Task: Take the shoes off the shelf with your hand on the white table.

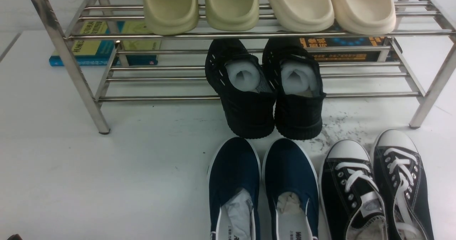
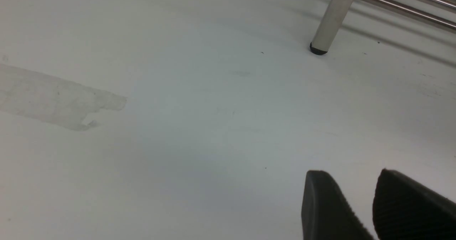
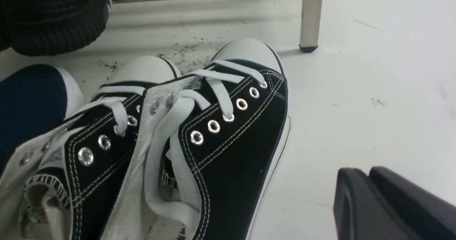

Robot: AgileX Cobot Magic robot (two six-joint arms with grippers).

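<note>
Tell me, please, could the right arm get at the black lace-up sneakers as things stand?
Probably yes: the right gripper hangs just beside the sneakers, which stand on the white table in front of the shelf, with only bare tabletop between them.

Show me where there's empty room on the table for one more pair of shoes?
The white table lies bare left of the navy slip-ons, in front of the shelf leg. The right side is crowded: the sneakers and the chunky black shoes.

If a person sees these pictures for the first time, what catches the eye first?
Probably the black canvas sneakers with white laces, on the white table at the front right, beside the navy slip-ons. Behind them, chunky black shoes rest on the chrome shelf, with pale slippers on its top tier.
</note>
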